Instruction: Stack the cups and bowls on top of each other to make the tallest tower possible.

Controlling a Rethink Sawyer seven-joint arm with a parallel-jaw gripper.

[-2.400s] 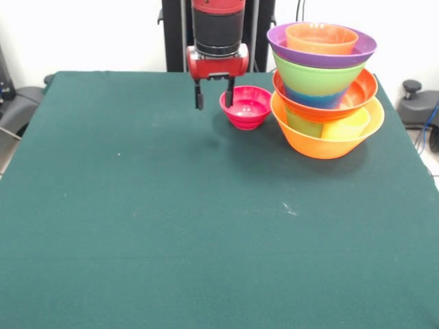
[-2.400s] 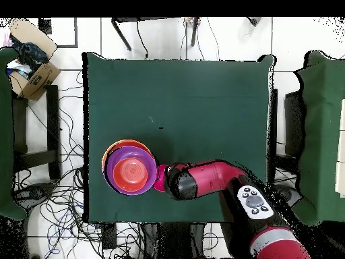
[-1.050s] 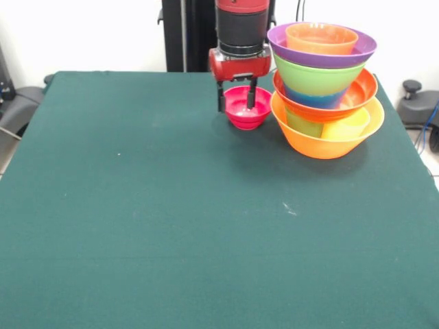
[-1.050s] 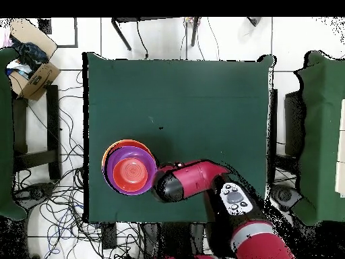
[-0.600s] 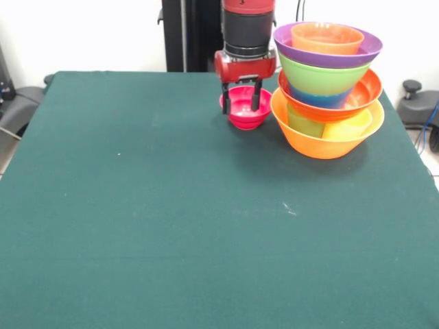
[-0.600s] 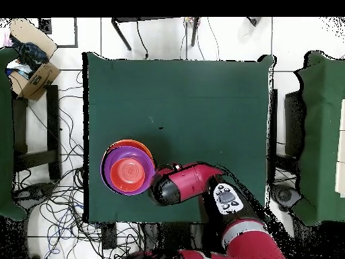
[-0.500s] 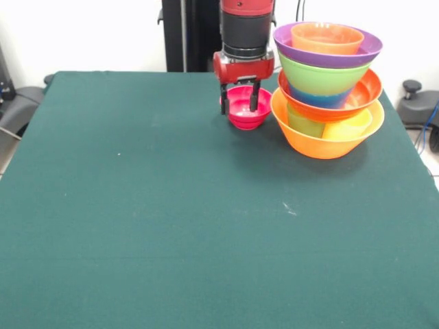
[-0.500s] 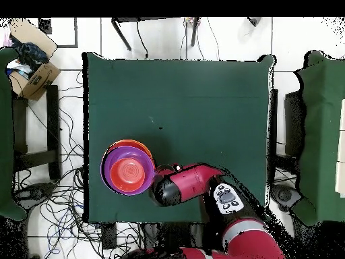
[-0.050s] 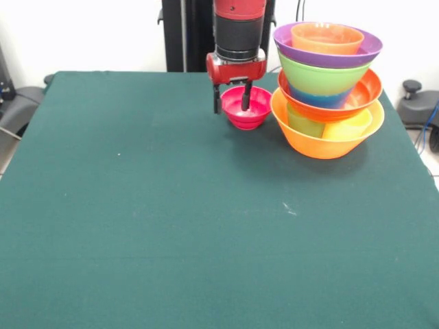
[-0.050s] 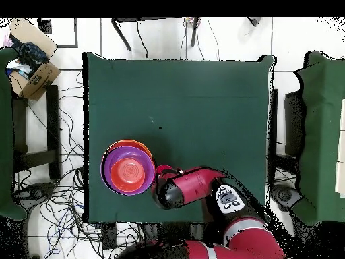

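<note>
Since half a second ago my gripper has slid a little away from the tower, so that it now straddles the far-from-tower rim of the pink bowl. One finger hangs inside the bowl, the other just outside its rim. The fingers stand apart, with only that rim between them; I cannot tell whether they touch it.

The pink bowl sits upright on the desk, just beside the tower's base, the big orange bowl. Above that base come the red-orange bowl, the lime bowl, the purple bowl and the small orange bowl on top. Over the base's near rim a green cup and a yellow cup show.

From overhead my arm covers the pink bowl, beside the tower's stacked rims.
</note>
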